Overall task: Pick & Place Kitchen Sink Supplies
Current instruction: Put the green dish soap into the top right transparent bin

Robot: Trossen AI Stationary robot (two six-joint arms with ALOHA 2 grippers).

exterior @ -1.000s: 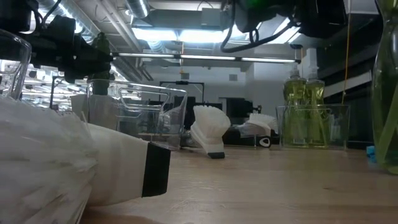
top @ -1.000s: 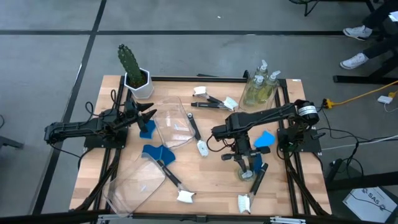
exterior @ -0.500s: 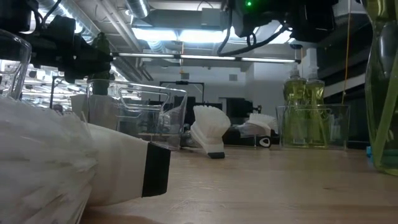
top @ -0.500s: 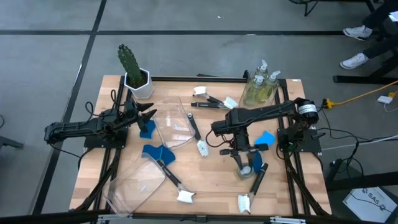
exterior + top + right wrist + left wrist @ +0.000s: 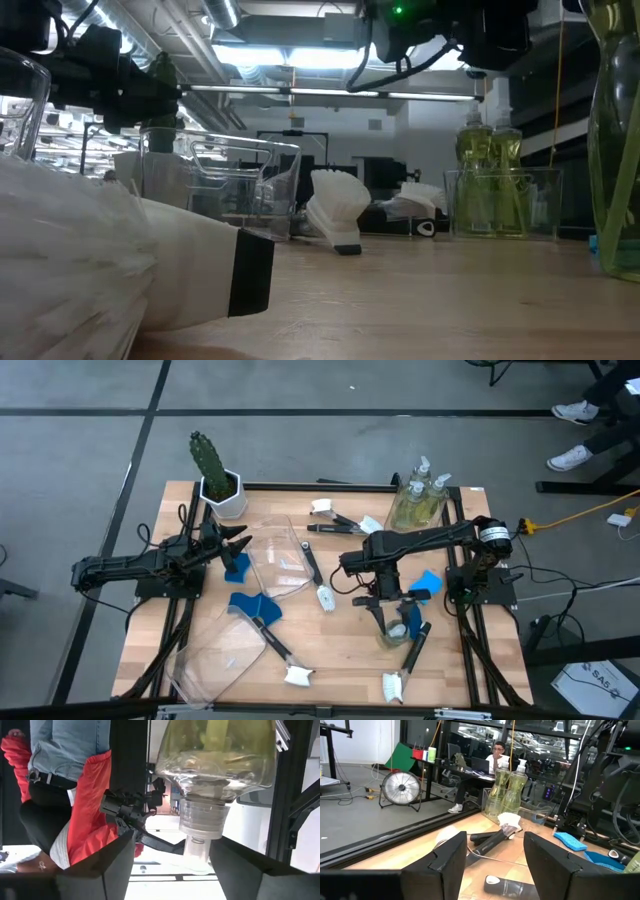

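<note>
Hovering over a clear soap pump bottle (image 5: 397, 632) standing on the table's near right, right gripper (image 5: 391, 610) fingers spread.
Bottle judged liquid-heavy, rigid, slick; best taken below the collar. Left gripper (image 5: 238, 544), fingers apart, waits far left.

Right gripper (image 5: 396, 622) over soap bottle (image 5: 397, 632) (right side)

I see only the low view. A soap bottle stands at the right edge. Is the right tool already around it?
Observer: Yes. In the right wrist view the soap bottle's neck lies between the open fingers of the right tool, without touching them.
Operator: And where is the left tool?
Observer: The left tool waits open at the table's left side, beside a blue sponge.
</note>
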